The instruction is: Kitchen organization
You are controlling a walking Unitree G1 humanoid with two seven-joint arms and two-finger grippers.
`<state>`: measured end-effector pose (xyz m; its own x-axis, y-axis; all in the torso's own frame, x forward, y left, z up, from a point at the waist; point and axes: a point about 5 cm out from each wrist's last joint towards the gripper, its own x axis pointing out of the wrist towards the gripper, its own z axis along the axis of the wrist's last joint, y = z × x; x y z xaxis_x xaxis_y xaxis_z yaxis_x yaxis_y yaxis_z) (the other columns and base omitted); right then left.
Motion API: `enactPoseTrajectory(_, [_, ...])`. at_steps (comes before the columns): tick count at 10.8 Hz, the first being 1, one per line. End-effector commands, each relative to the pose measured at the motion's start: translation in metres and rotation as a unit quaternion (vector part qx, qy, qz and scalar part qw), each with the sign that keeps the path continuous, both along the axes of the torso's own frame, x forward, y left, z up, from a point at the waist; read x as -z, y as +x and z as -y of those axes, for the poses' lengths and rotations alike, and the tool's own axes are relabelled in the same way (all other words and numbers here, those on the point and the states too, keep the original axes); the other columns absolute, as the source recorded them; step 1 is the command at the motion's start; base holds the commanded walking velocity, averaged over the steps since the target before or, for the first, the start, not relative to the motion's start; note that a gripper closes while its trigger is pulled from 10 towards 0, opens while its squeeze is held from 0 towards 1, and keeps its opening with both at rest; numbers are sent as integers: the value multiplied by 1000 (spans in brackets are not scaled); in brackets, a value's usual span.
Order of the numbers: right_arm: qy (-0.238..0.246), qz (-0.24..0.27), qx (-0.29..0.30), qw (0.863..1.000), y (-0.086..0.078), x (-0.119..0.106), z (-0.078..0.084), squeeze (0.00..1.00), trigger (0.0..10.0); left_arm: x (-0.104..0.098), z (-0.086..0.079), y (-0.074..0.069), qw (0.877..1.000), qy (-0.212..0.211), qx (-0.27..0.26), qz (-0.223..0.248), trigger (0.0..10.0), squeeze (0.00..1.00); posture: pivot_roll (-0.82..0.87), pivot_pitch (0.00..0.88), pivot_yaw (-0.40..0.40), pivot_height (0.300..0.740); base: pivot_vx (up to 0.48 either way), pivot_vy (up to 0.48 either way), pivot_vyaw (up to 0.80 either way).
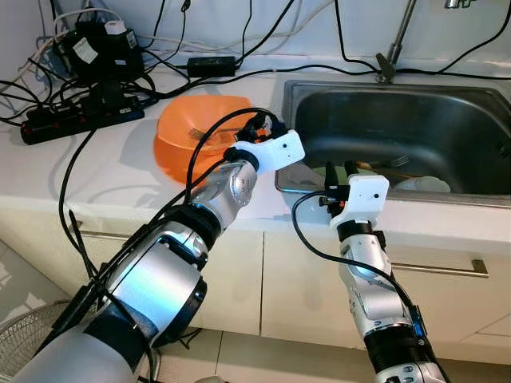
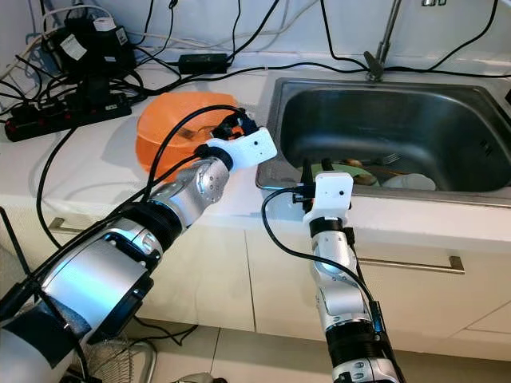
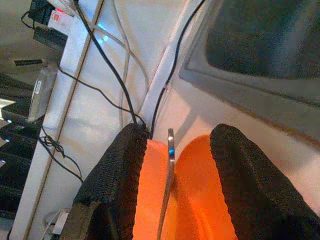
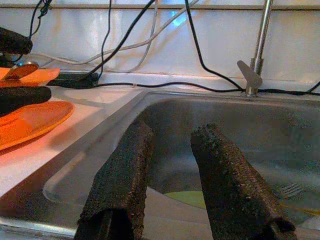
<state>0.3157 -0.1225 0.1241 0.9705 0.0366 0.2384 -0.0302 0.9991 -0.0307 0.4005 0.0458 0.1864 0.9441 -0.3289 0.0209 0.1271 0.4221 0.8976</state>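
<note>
An orange bowl (image 1: 196,144) sits on the white bench (image 1: 104,171) just beside the sink's near left corner, with a metal utensil lying inside it; from the head camera it looks like a fork (image 1: 209,130), and in the left wrist view its thin metal handle (image 3: 168,175) runs up between the two black fingers. The left gripper (image 1: 257,128) hangs at the bowl's sink-side rim, its jaws set apart with the handle and the orange rim in the gap; I cannot tell whether either finger touches them. The right gripper (image 1: 330,177) is at the front edge of the stainless steel sink (image 1: 447,112), well apart from the bowl, its jaws apart and clamped on nothing, pointing into the basin. Ahead of those jaws, down in the sink, lie a pale green plate (image 4: 187,198), a white dish (image 1: 423,184) and a fork (image 1: 399,162), with something orange-brown beside them that is too small to name. Beyond the jaws, at the back rim of the sink, stands the faucet (image 4: 257,55) with its small lever. Black cables (image 1: 239,76) trail over the bench behind the bowl toward a black power strip (image 1: 72,120) and a black adapter (image 1: 211,65) near the wall. Below the bench are white cabinet fronts with a metal drawer handle (image 1: 447,267), and the grille of a fan (image 1: 24,343) stands on the floor beside the left arm.
</note>
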Motion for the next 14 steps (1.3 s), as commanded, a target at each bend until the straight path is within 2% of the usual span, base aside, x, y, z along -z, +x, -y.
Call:
enactPoseTrajectory(1, [0, -10, 1, 1000, -2, 5, -1, 0, 10000, -12, 2, 3, 1000, 6, -4, 18, 4000, 0, 31, 0, 78, 740, 0, 0, 0])
enactPoseTrajectory(2, [1, -10, 2, 1000, -3, 5, -1, 0, 10000, -14, 2, 4, 1000, 5, -8, 21, 2353, 0, 30, 0, 80, 740, 0, 0, 0])
enactPoseTrajectory(3, [1, -10, 2, 1000, -3, 5, -1, 0, 10000, -15, 2, 4, 1000, 6, -10, 24, 1765, 0, 29, 0, 81, 740, 0, 0, 0])
enactPoseTrajectory(4, [1, -12, 2, 1000, -3, 6, -2, 0, 10000, -15, 2, 4, 1000, 8, -12, 27, 549, 0, 27, 0, 81, 740, 0, 0, 0])
enactPoseTrajectory(5, [2, -13, 2, 1000, -3, 7, -2, 0, 10000, -15, 2, 4, 1000, 10, -12, 26, 0, 0, 26, 0, 81, 740, 0, 0, 0])
enactPoseTrajectory(12, [2, -14, 3, 1000, -2, 7, -2, 0, 10000, -15, 3, 4, 999, 13, -13, 34, 0, 0, 30, 0, 76, 740, 0, 0, 0])
enactPoseTrajectory(14, [2, -14, 2, 1000, -2, 7, -2, 0, 10000, -22, 6, 4, 997, 30, -11, 69, 0, 0, 31, 0, 77, 740, 0, 0, 0])
